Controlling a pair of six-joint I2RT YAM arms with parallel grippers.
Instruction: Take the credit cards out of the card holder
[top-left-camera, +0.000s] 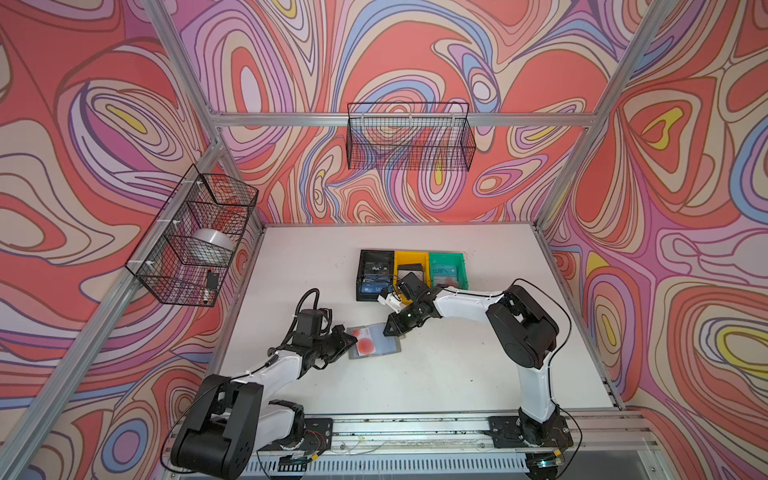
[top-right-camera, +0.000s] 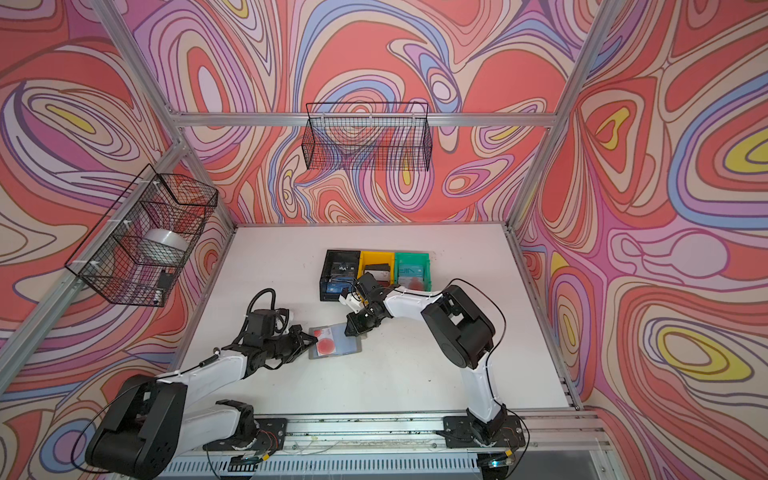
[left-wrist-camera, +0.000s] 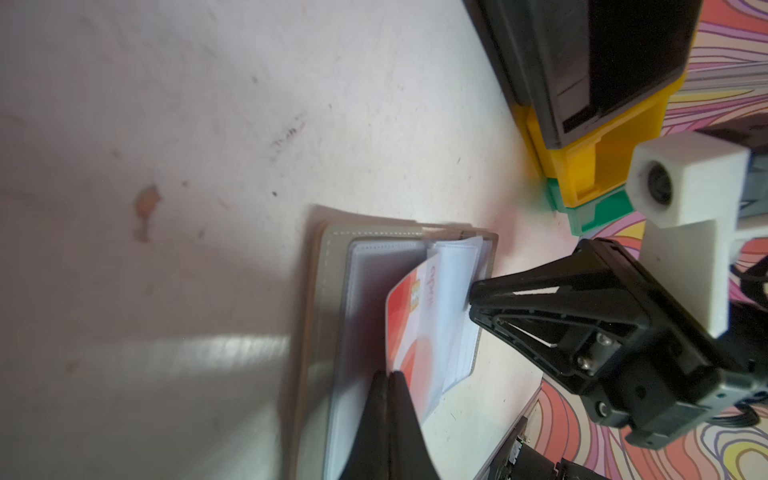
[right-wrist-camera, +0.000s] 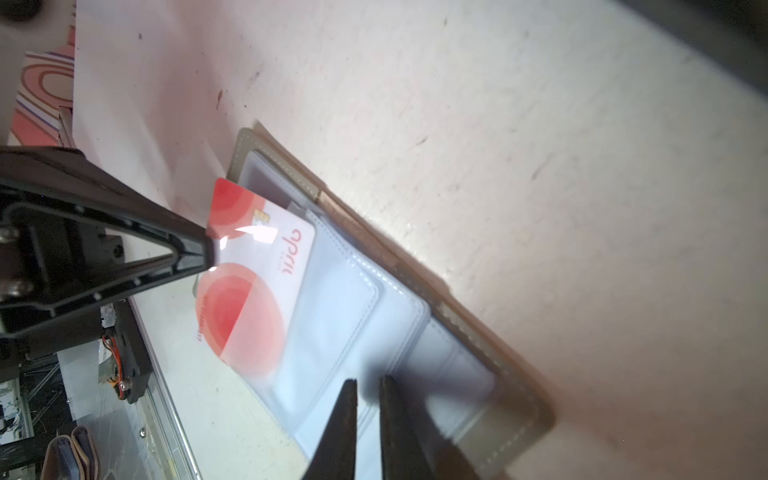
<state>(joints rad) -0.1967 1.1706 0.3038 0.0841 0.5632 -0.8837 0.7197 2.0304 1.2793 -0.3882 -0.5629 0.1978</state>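
The grey card holder (top-left-camera: 392, 347) (top-right-camera: 352, 345) lies open on the white table, its clear sleeve pages (right-wrist-camera: 340, 316) fanned out. A pale credit card with red circles (top-left-camera: 365, 343) (top-right-camera: 325, 343) (right-wrist-camera: 266, 266) (left-wrist-camera: 405, 316) sticks partly out of a sleeve. My left gripper (top-left-camera: 353, 338) (top-right-camera: 313, 341) (left-wrist-camera: 387, 374) is shut on that card's outer edge. My right gripper (top-left-camera: 386, 332) (top-right-camera: 348, 332) (right-wrist-camera: 368, 380) points down onto the sleeve pages at the holder's other side, its jaws a narrow gap apart with nothing between them. A blue card (top-left-camera: 372, 286) lies in the black bin.
Black (top-left-camera: 362, 274), yellow (top-left-camera: 400, 266) and green (top-left-camera: 461, 270) bins stand in a row just behind the grippers, with cards and dark objects inside. Wire baskets hang on the left wall (top-left-camera: 195, 237) and back wall (top-left-camera: 409, 137). My right arm's wrist is just in front of the yellow bin.
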